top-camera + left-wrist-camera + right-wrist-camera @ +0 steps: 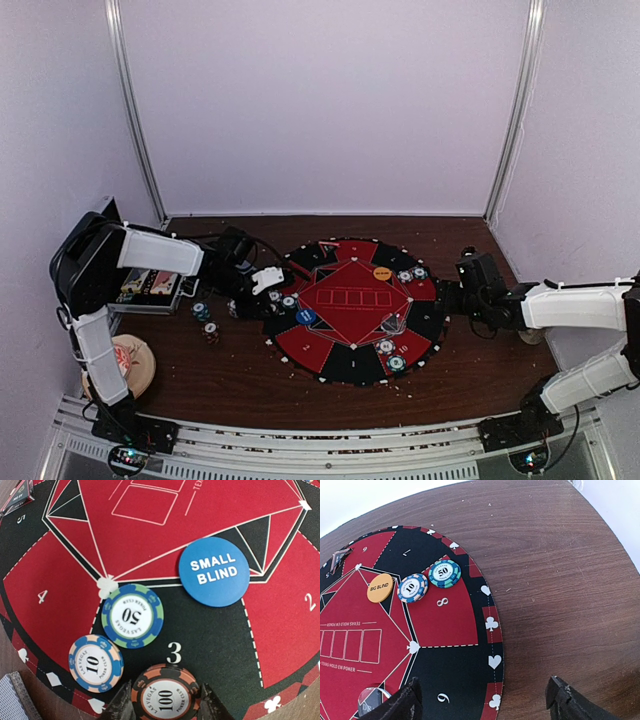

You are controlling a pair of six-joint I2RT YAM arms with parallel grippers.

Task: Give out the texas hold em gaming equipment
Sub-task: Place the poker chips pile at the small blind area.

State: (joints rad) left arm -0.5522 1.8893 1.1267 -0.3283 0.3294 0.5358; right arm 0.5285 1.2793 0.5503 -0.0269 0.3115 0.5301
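In the left wrist view my left gripper (164, 703) is shut on a black-and-orange 100 chip (165, 692), just below the "3" on the mat (215, 640). A 50 chip (132, 616) and a 10 chip (96, 663) lie to its left, and the blue SMALL BLIND disc (214, 571) lies beyond. My right gripper (485, 700) hangs open over the mat's rim by seat 9, holding nothing. At seat 8 lie a 10 chip (412, 588), a 50 chip (444, 573) and the orange BIG BLIND disc (380, 587). A clear disc (372, 700) shows by the left finger.
The round red-and-black mat (350, 300) fills the table's middle, with two more chips (391, 354) at its near edge. Chip stacks (205, 320) stand on the wood left of it, beside the open case (150, 287). A grey-blue card corner (12, 700) shows nearby.
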